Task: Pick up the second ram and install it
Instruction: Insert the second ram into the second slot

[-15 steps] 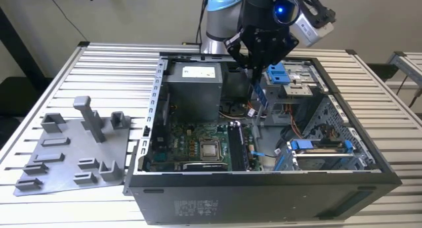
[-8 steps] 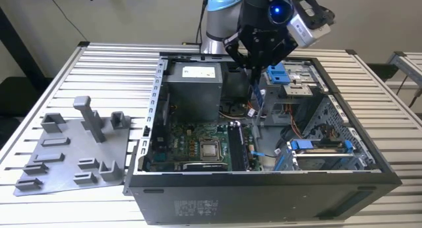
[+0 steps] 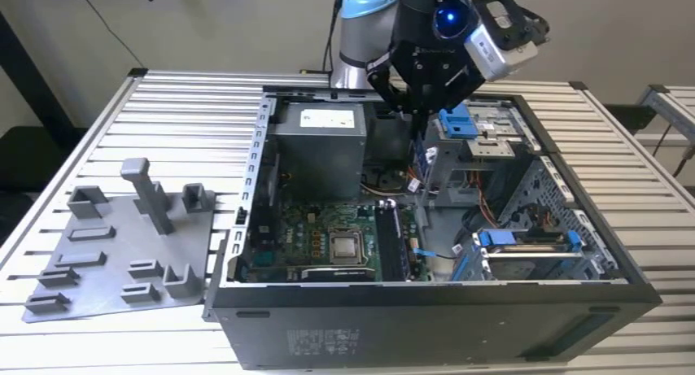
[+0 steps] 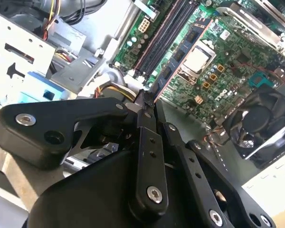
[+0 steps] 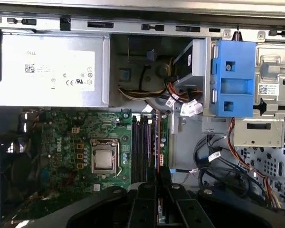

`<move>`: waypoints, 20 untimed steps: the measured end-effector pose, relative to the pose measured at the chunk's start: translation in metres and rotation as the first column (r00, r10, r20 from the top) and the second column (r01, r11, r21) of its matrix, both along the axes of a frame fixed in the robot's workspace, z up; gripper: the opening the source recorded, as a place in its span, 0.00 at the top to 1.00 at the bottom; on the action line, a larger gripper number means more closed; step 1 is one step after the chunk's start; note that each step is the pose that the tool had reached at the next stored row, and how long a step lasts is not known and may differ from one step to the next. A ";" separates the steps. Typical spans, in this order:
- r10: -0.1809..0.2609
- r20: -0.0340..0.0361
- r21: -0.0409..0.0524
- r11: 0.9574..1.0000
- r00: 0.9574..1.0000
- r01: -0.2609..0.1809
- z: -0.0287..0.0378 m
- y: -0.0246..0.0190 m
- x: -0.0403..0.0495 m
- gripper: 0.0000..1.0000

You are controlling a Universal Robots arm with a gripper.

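My gripper [image 3: 416, 113] hangs over the open computer case [image 3: 434, 310], shut on the second ram [image 3: 419, 159]. The slim dark stick points down from the fingers into the case. In the second wrist view the ram [image 4: 180, 52] runs away from the black fingertips [image 4: 146, 102] toward the motherboard, its small chips showing. It appears edge-on as a thin reddish line [image 5: 158, 142] in the first wrist view, beside the long black memory slots [image 5: 141, 147]. The stick's lower end is above the slots [image 3: 393, 241] and apart from them.
A grey power supply [image 3: 321, 147] and a blue drive bracket [image 3: 458, 119] flank the gripper inside the case. The processor socket [image 3: 347, 246] lies beside the slots, with loose cables [image 5: 213, 161] on the other side. A grey plastic fixture [image 3: 120, 237] sits at the exterior view's left.
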State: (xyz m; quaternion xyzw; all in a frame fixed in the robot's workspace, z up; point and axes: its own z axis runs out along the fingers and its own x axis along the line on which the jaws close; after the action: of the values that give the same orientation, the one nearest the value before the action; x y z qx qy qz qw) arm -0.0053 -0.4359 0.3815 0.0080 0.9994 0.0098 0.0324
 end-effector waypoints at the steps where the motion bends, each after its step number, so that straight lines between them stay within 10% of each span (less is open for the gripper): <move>1: -0.005 0.000 0.000 1.000 1.000 0.005 -0.0001 0.0001 0.0001 0.86; 10: -0.011 0.000 -0.006 1.000 1.000 0.011 -0.0009 0.0008 -0.0001 0.86; 16: -0.002 0.000 -0.051 0.999 1.000 0.002 -0.0040 0.0026 -0.0001 0.86; 20: -0.001 0.000 -0.051 0.999 1.000 0.001 -0.0086 0.0026 0.0000 0.86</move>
State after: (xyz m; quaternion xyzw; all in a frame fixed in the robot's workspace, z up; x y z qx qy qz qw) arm -0.0054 -0.4333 0.3730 0.0076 0.9993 -0.0159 0.0328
